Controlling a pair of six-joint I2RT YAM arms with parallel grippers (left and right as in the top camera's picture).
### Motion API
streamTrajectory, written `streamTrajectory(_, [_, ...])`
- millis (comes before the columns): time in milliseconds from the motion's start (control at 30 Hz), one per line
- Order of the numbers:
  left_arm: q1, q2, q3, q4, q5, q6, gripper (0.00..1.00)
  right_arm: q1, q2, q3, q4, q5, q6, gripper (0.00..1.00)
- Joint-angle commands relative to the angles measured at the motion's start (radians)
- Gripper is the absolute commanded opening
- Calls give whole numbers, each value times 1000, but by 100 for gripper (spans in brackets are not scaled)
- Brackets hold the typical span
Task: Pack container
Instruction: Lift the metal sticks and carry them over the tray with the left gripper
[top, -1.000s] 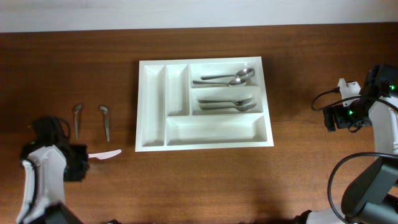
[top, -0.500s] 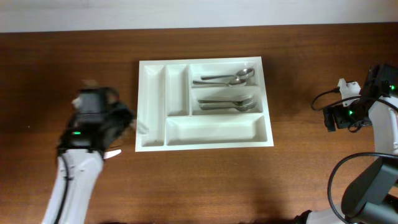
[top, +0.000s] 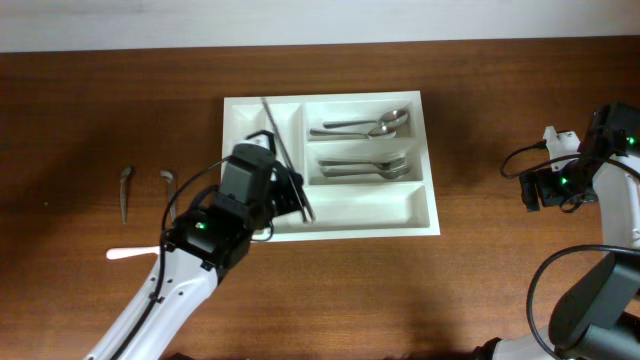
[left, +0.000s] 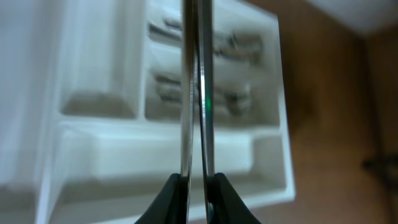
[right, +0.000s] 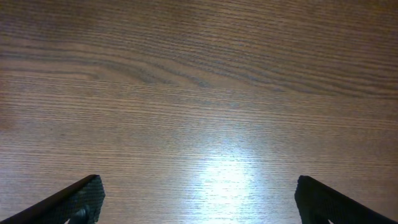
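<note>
**Left arm swings from the surface's near-left corner to the tray**

Since a second ago the left arm has crossed from the lower left and now hangs over the container's (top: 370, 208) left half. The left end effector (top: 288, 192) is clamped on two slim metal utensils (top: 283, 148) that slant across the two narrow compartments. The left wrist view shows these utensils (left: 198, 93) edge-on, thin and shiny, pinched between the dark fingers (left: 171, 199). The right arm has not shifted. The right end effector (right: 199, 199) is spread wide over bare wood at the far right, well apart from the tray.

The surface (top: 500, 290) is dark brown wood with a fine straight grain, and a pale strip (top: 320, 20) runs along its far edge. The container, of smooth white plastic, sits near the middle. Steel spoons (top: 365, 126) and forks fill its two upper crosswise compartments. To its left lie two grey utensils (top: 124, 190) and a white plastic utensil (top: 130, 253).
</note>
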Motion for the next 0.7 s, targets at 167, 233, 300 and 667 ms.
streamTrajectory(167, [-46, -13, 16, -162, -62, 425, 12, -2, -1, 0, 0, -2, 0, 99])
streamTrajectory(233, [-46, -13, 16, -154, -152, 468, 13, -2, -1, 0, 0, -2, 0, 99])
streamTrajectory(300, [-46, -11, 16, -105, -193, 512, 13, -2, -1, 0, 0, -2, 0, 99])
streamTrajectory(667, [-95, 120, 16, 371, -177, 460, 17, -2, -1, 0, 0, -2, 0, 99])
